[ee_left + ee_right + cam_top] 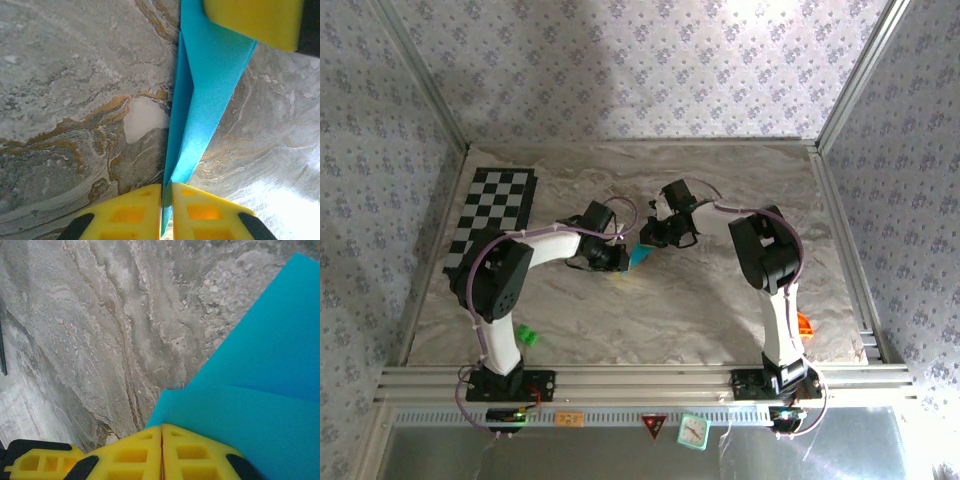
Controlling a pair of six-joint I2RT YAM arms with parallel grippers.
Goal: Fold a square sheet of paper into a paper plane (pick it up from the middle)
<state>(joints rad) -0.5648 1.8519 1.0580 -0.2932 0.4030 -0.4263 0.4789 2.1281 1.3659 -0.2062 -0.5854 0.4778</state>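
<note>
The square sheet of paper (640, 256) is bright cyan and folded, and it is held on the marble table by both grippers at the table's middle. In the left wrist view it is a narrow creased strip (210, 85) that tapers into my left gripper (167, 186), which is shut on its lower end. A yellow finger of the right gripper (250, 20) presses on its far end. In the right wrist view two overlapping cyan layers (260, 390) spread to the right from my right gripper (161, 427), which is shut on their corner. Whether the folds make the paper plane I cannot tell.
A black-and-white checkerboard mat (490, 215) lies at the back left. A small green block (526, 334) sits beside the left arm's base. An orange object (804, 324) lies at the right arm's base. Aluminium rails (620, 378) border the table.
</note>
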